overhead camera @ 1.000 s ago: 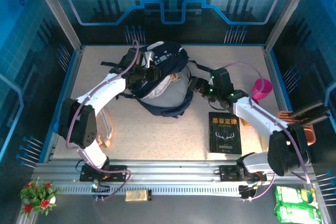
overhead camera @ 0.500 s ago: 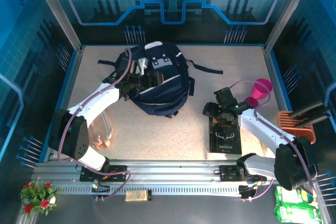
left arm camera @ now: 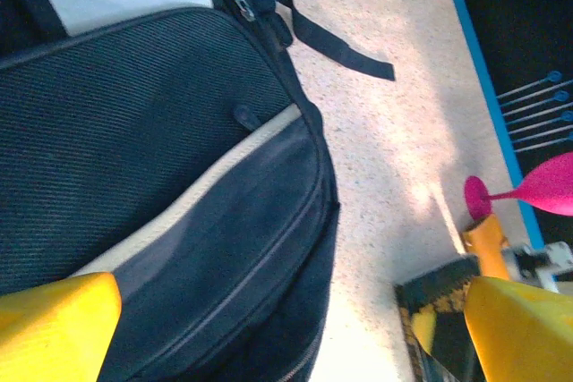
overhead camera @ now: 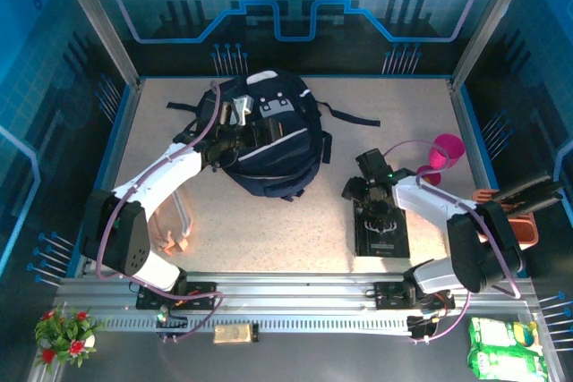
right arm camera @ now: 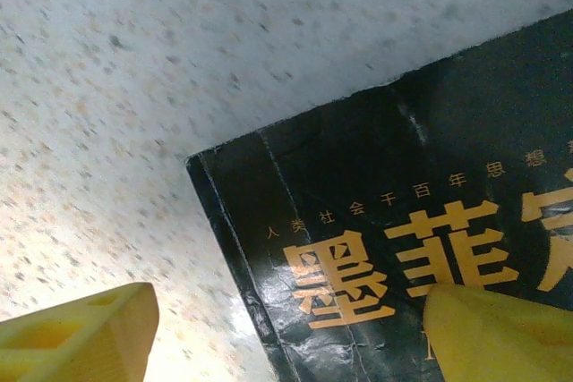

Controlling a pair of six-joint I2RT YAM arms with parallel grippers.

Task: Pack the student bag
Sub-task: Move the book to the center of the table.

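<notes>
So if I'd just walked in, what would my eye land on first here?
Probably the big navy student bag, lying in the far middle of the table with the left pincer open right over it. Next comes the black book with gold lettering to the bag's right, where the right pincer hovers open over the book's far edge. A bright pink cup stands near the table's right side.

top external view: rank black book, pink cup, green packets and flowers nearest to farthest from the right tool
1. black book, directly under the right tool.
2. pink cup, farther back and to the right.
3. green packets, near right corner.
4. flowers, near left corner, across the whole rail.
</notes>
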